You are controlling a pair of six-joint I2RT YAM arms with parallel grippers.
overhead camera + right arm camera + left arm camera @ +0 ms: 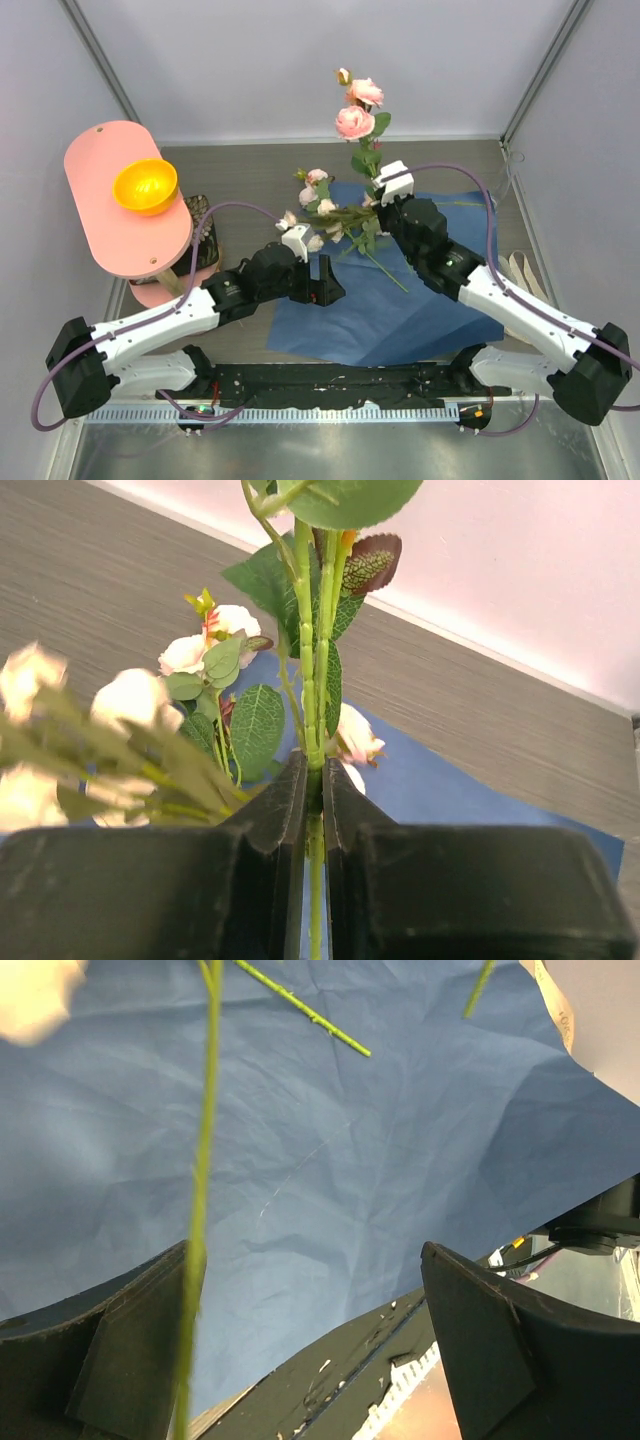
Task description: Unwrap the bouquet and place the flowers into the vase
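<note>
Two-stemmed sprig of pink roses (355,120) stands upright, stems clamped in the closed right pincer (315,800). Cream roses (318,200) lie on the far edge of the flattened blue wrapping paper (400,310). Left pincer (310,1280) is spread wide above the paper, gripping nothing.

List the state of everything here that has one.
blue paper, unfolded, lying flat
pink roses, unwrapped, held upright
cream roses, unwrapped, loose by the paper's far edge
right pincer, shut on the pink roses' stems
left pincer, open
orange bowl, upright
</note>
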